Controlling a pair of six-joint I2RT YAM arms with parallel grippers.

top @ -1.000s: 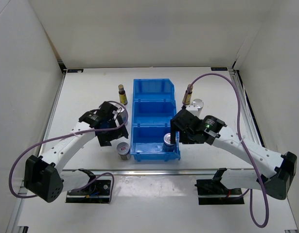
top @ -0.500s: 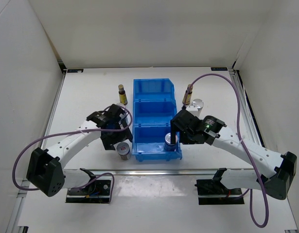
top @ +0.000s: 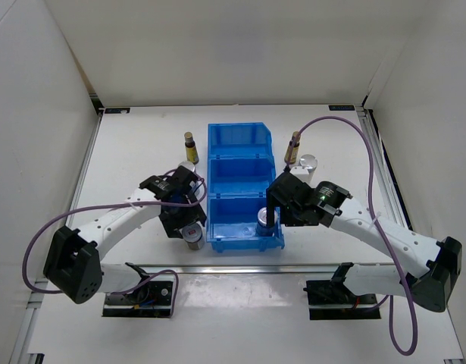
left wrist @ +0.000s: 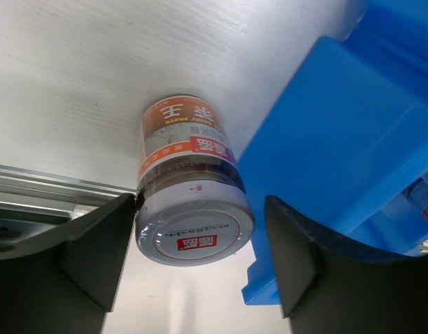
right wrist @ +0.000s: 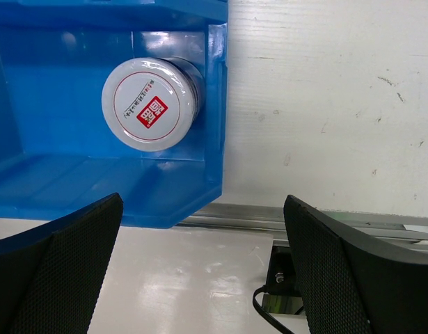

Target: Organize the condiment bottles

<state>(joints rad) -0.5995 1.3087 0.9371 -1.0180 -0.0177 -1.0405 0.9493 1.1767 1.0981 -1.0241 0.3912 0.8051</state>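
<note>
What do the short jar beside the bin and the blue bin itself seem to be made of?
The jar looks like clear glass or plastic: dark paste shows through. Its lid is white, its material unclear. The bin looks like glossy moulded plastic, with soft highlights.

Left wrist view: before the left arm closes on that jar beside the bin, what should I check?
1. Jar between the left fingers: ok.
2. Left gripper open: ok.
3. Jar upright on the table: ok.
4. Bin-side finger clears the blue bin: cannot tell.
5. Right gripper open, not holding the second jar in the bin: ok.
</note>
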